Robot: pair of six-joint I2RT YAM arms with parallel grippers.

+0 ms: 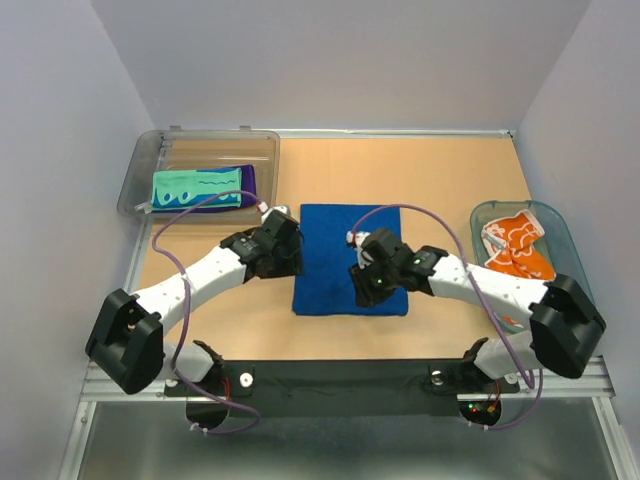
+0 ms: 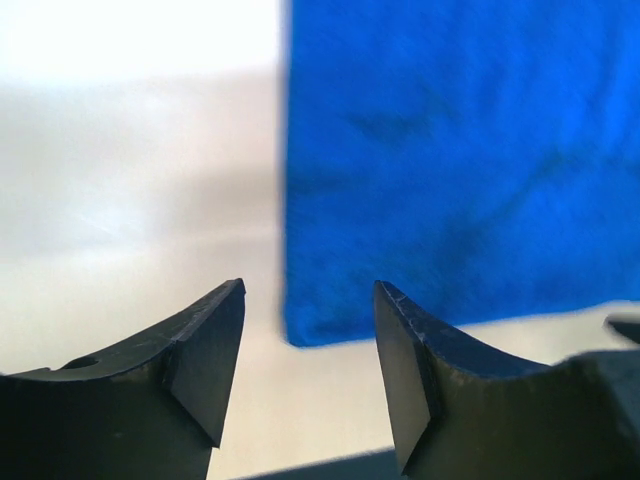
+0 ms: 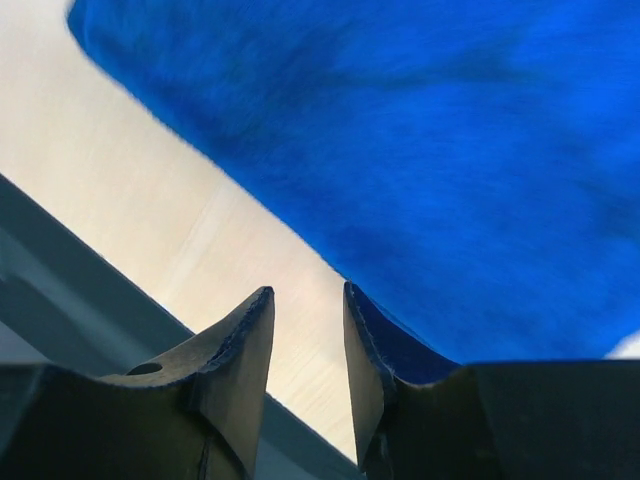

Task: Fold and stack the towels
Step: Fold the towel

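Both left hand (image 2: 309,285) and right hand (image 3: 308,288) hang spread over blue towel (image 1: 330,250) edges.

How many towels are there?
4. A blue towel lies flat mid-table; a mint green towel sits on a purple towel in the clear bin; an orange-flowered towel is in the teal basket. Others could hide underneath.

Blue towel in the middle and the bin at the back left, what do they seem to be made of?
Blue towel: soft matte cloth, likely terry or microfibre; the wrist views show a fuzzy nap. Bin: clear greyish plastic, smooth; its walls are see-through with a light sheen.
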